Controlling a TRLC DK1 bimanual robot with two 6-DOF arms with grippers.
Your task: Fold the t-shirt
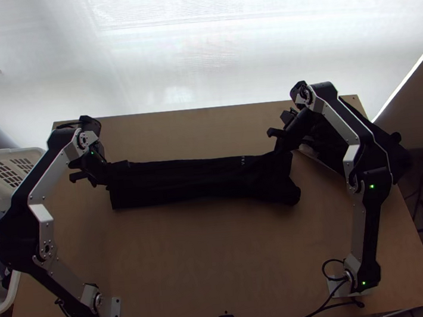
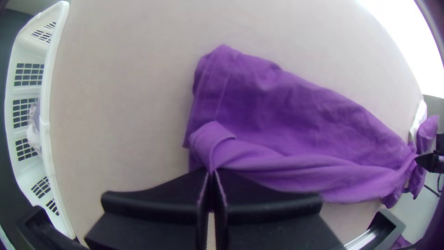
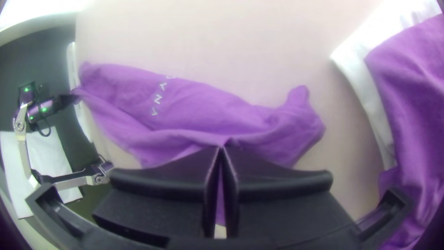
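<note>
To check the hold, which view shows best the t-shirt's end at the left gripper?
The left wrist view: close up, the left gripper pinches the t-shirt. The top view shows this end small and dark; the right wrist view, far off.

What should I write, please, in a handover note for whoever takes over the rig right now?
Left gripper: jaws shut on the shirt, at its left end.
Right gripper: jaws shut on the shirt's far edge, towards its right end.
Shirt: across the table, in a long, narrow strip; more cloth lies to its right.
Done: apparently folded lengthwise; right end still bunched.
Left: probably lay the held edge down, let go, smooth it, then fold the strip shorter.
</note>
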